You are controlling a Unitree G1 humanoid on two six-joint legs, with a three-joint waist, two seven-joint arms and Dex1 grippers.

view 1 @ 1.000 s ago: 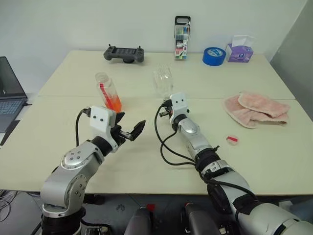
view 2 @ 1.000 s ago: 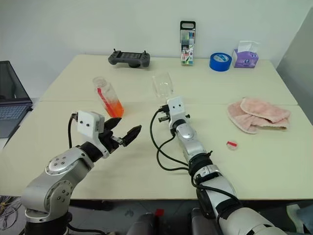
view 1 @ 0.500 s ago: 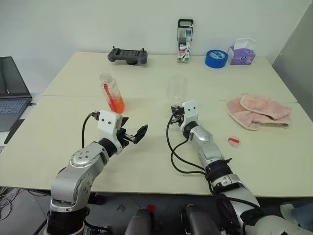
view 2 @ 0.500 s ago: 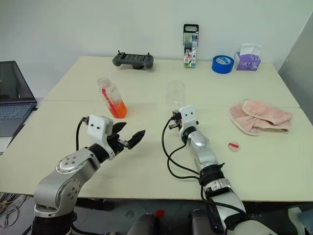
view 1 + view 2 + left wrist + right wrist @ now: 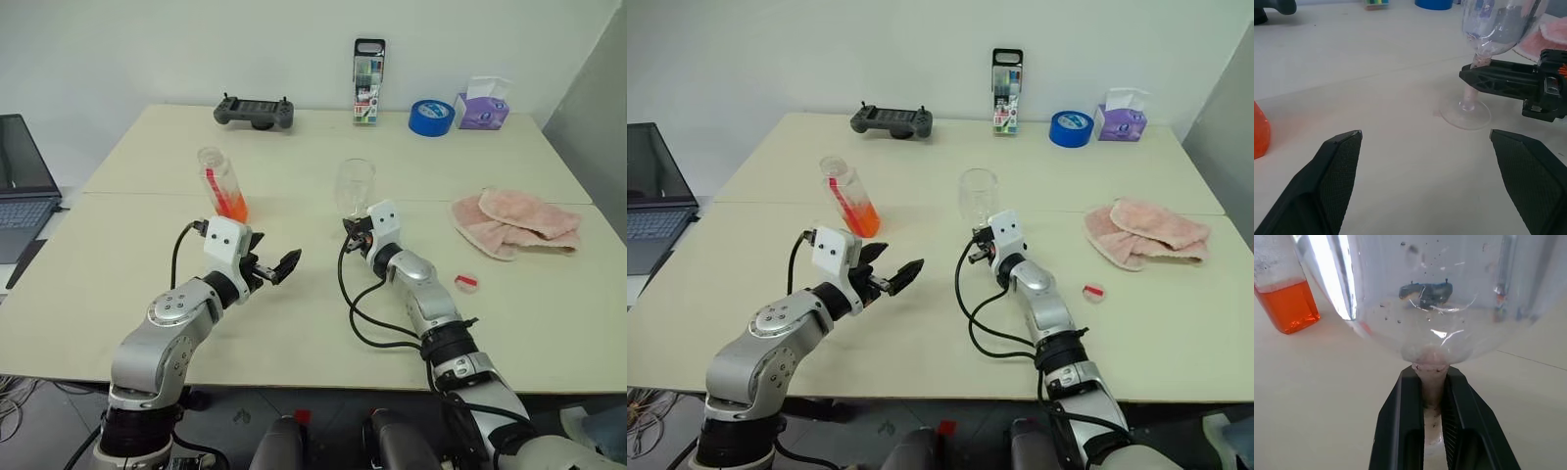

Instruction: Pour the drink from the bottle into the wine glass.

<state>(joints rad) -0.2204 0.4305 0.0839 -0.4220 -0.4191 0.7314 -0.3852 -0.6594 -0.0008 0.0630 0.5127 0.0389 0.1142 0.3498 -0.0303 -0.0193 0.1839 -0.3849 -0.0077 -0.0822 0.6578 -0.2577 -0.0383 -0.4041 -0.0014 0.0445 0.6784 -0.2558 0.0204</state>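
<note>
A: What's on the tabletop [image 5: 294, 323], by count?

B: One bottle [image 5: 221, 183], one glass [image 5: 356, 186], one controller [image 5: 254, 112] at the far edge, one marker case [image 5: 367, 68] standing upright, one roll of blue tape [image 5: 429, 116], one tissue box [image 5: 480, 104], one pink cloth [image 5: 515, 219] on the right, one small red-and-white cap [image 5: 466, 283] near the cloth. A laptop [image 5: 22, 186] sits off to the left, cut by the frame edge.

A: And the two hands?

B: The right hand [image 5: 1431, 431] is clenched on the glass stem, one black finger either side of it, just below the bowl. The glass stands upright with its foot on the tabletop, about mid-table. The left hand [image 5: 277, 269] is released, fingers spread wide with nothing between them, hovering over the tabletop near the bottle and left of the glass.

A: Where's the drink [image 5: 1287, 304]?

B: In the bottle, filling its lower part, orange-red. The bottle stands left of the glass, well apart from it, and its mouth looks open.

A: Anything hard to read?

B: The glass bowl is nearly invisible against the tabletop from the head views. From the right wrist it shows specks and streaks on it. The bottle's label is a thin red strip, text unreadable.
</note>
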